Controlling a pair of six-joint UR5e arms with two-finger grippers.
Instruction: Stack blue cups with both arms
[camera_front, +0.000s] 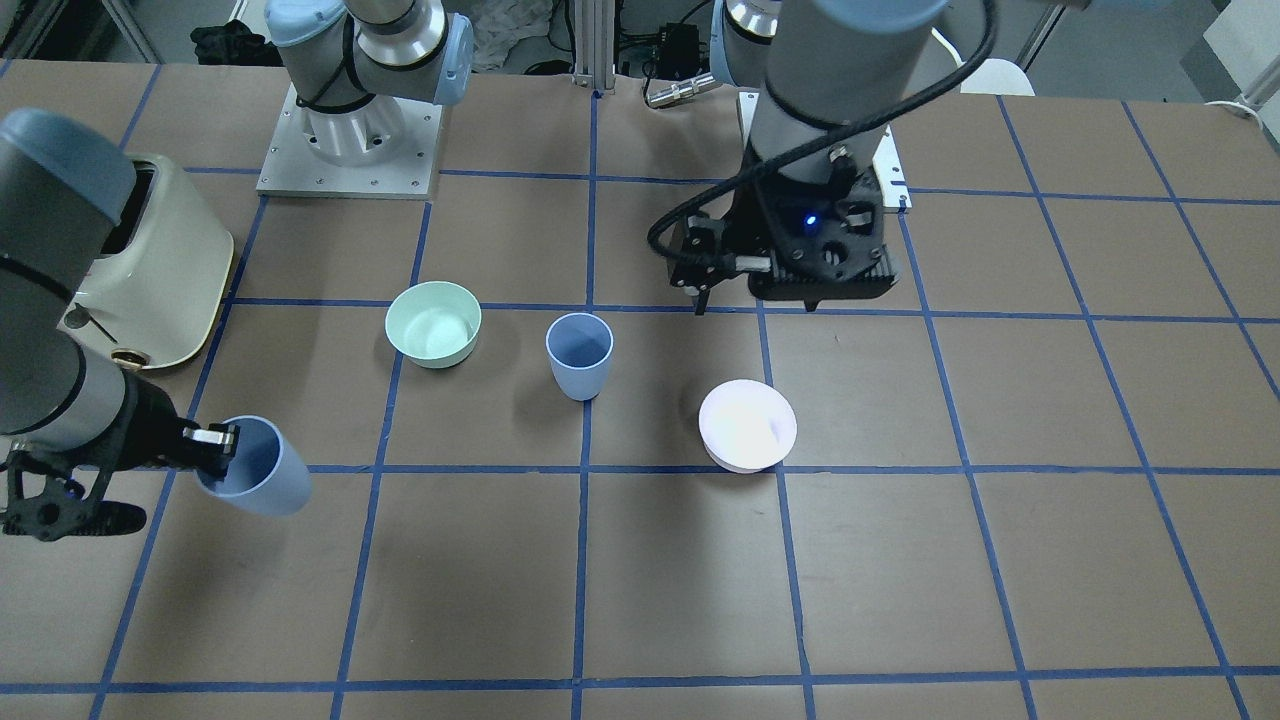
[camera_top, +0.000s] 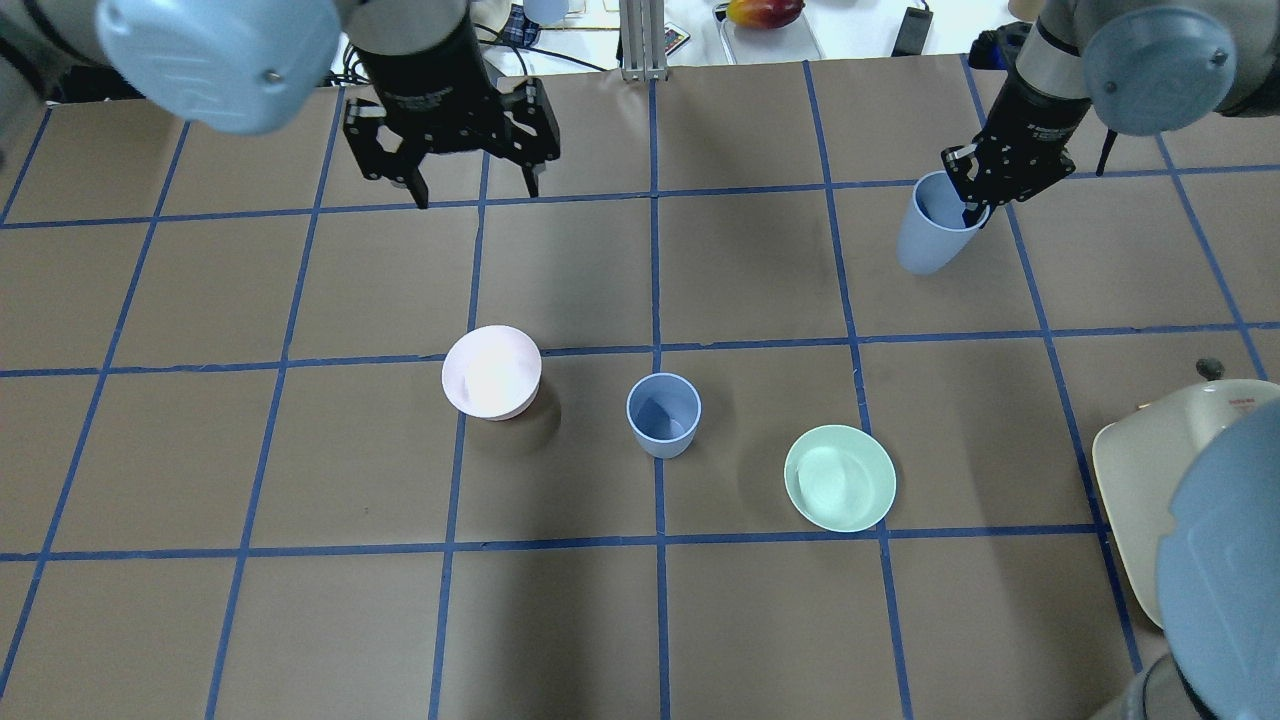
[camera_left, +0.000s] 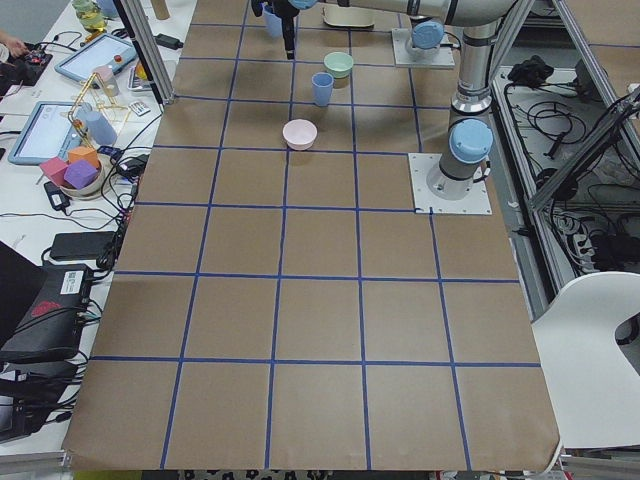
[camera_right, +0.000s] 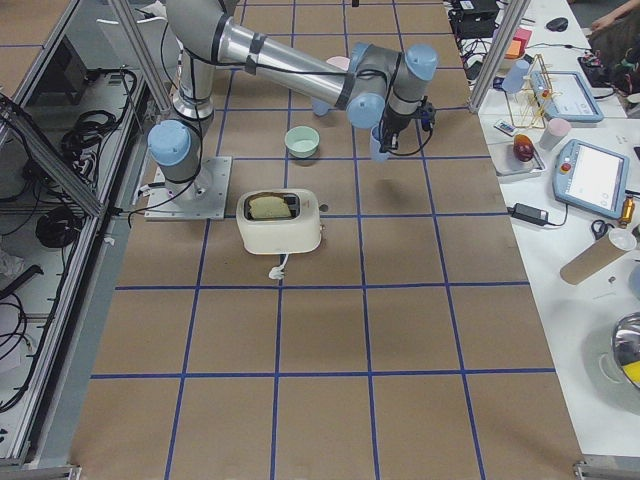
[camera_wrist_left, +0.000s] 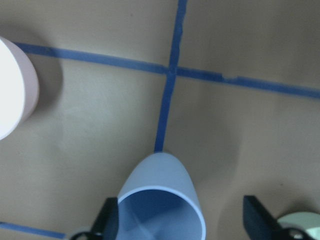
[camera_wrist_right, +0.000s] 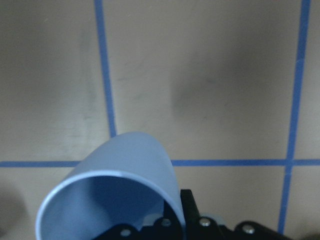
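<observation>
Near the middle of the brown paper-covered counter (camera_top: 760, 630), gridded with blue tape, an upright pale periwinkle-blue tapered plastic cup (camera_top: 663, 415) is shown standing mouth up, untouched. Directions are read on the overhead view as a clock face centred on this cup. At 9 o'clock, near it, a pale pink round bowl (camera_top: 492, 372) is seen. Between 3 and 4 o'clock, likewise near, a mint-green round plastic bowl (camera_top: 840, 478) is set mouth up. At 2 o'clock, well apart, a second pale periwinkle-blue plastic cup (camera_top: 928, 240) is held tilted by the black two-finger right gripper (camera_top: 966, 198). Its fingers (camera_front: 212, 437) are clamped on the cup's wall at the rim, one inside the mouth and one outside. At 11 o'clock, well apart, the black two-finger left gripper (camera_top: 477, 195) is hung with its fingers (camera_top: 415, 188) spread wide and nothing between them. Through the left wrist camera the upright cup is framed between the two finger tips at the lower edge, without contact. At 3 o'clock, beyond the green bowl, a cream rounded toaster (camera_top: 1140, 480) is partly hidden behind the right arm's light-blue joint cap (camera_top: 1225, 560).
</observation>
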